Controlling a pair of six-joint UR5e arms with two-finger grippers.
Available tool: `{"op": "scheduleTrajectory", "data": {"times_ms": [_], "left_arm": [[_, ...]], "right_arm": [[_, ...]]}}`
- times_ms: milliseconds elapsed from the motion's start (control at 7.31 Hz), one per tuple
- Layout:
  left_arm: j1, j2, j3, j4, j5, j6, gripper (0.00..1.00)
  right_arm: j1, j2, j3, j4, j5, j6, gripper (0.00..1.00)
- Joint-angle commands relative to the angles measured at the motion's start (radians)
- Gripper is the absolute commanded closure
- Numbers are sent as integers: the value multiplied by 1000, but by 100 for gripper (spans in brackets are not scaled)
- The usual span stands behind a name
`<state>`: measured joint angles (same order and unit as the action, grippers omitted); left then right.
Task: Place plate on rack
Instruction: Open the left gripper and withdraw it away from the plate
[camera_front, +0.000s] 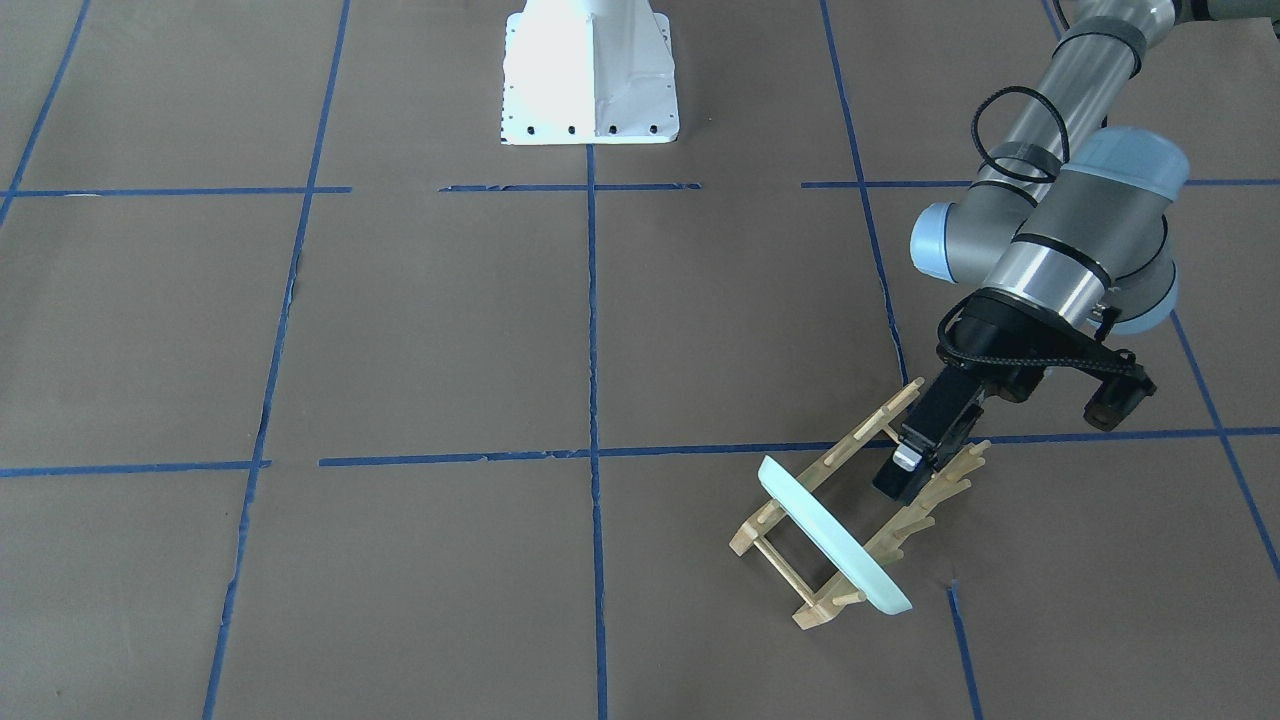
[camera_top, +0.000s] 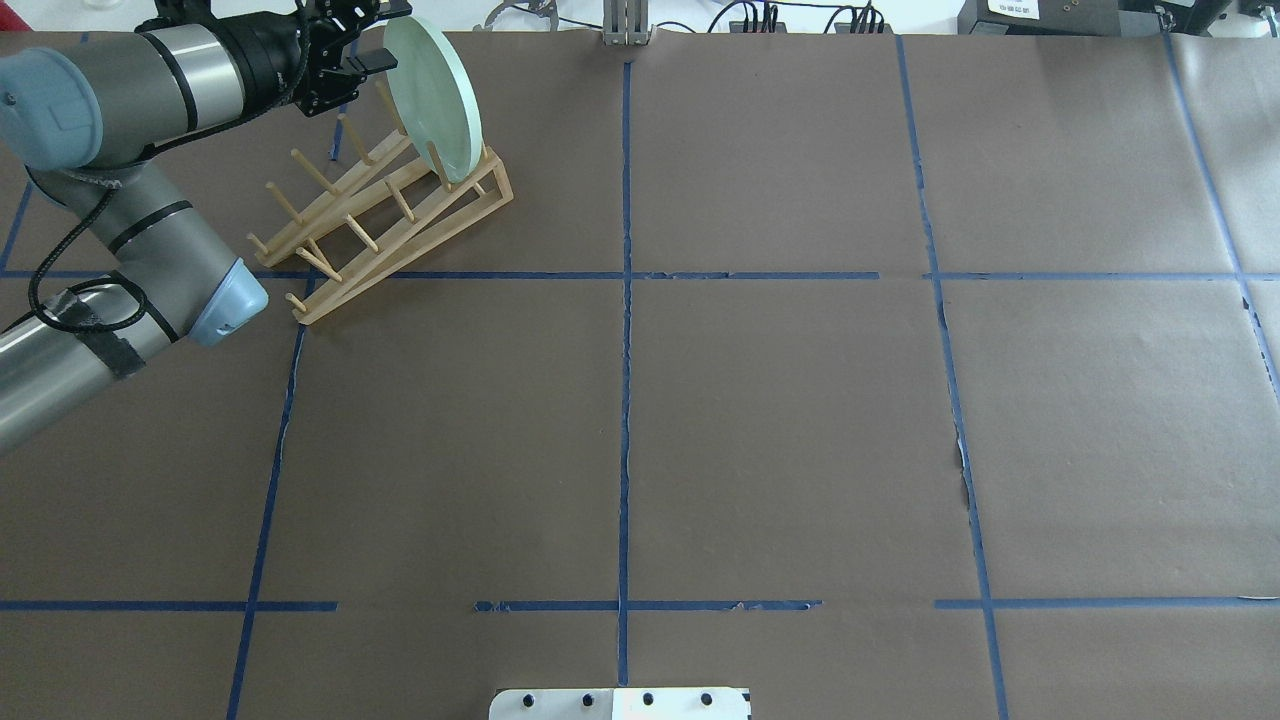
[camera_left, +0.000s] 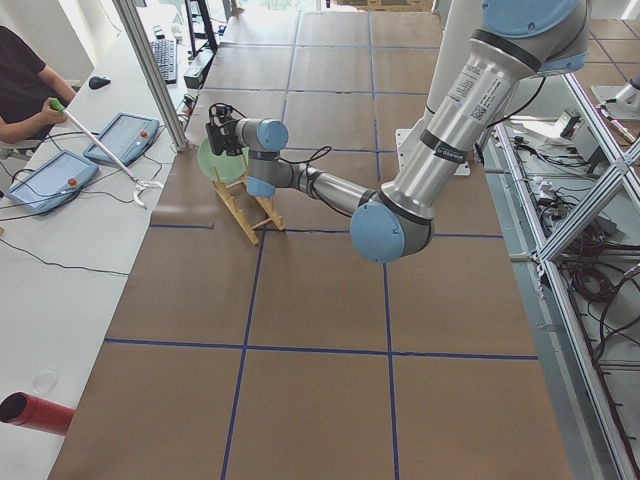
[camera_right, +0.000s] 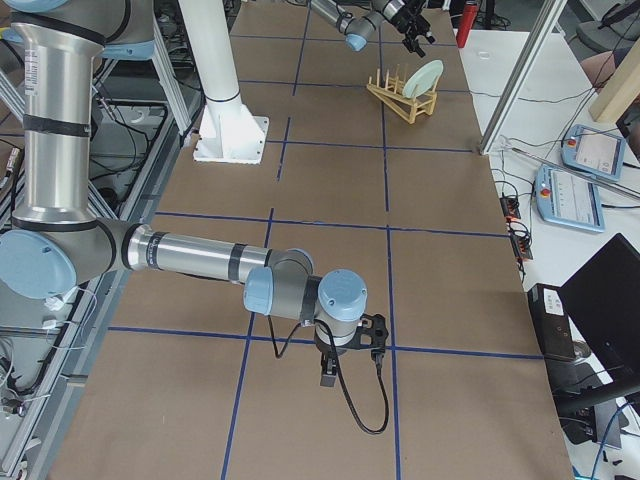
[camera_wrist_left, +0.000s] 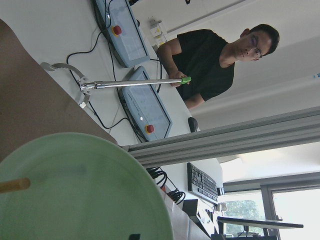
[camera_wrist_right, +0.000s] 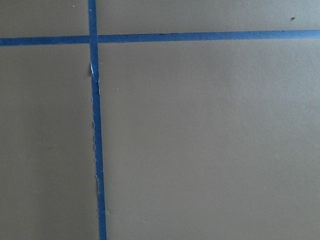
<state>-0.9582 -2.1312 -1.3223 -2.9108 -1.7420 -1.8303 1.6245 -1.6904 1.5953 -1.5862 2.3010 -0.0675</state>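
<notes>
The pale mint-green plate (camera_top: 435, 95) stands upright on edge between the pegs at the far end of the light-wood rack (camera_top: 400, 235). It also shows in the front-facing view (camera_front: 835, 540). My left gripper (camera_top: 375, 40) is open beside the plate's upper rim, over the rack (camera_front: 770, 520), and holds nothing; in the front-facing view the gripper (camera_front: 900, 475) is apart from the plate. The left wrist view shows the plate's face (camera_wrist_left: 75, 190) close up, with one peg (camera_wrist_left: 12, 185) in front. My right gripper (camera_right: 328, 378) hangs low over the table far from the rack; I cannot tell whether it is open or shut.
The rack sits near the table's far left corner in the overhead view. An operator (camera_wrist_left: 220, 55) holding a grabber stick (camera_wrist_left: 130, 84) sits beyond that edge by teach pendants (camera_left: 45, 180). The white robot base (camera_front: 590, 75) stands midway along one edge of the table. Blue tape lines cross the brown surface.
</notes>
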Motion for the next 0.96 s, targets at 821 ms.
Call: {"op": "scheduleTrajectory", "data": {"times_ms": [821], "left_arm": [[-575, 247, -74, 1082, -476, 1705, 0]], "right_arm": [[0, 0, 0, 0, 0, 0, 0]]}}
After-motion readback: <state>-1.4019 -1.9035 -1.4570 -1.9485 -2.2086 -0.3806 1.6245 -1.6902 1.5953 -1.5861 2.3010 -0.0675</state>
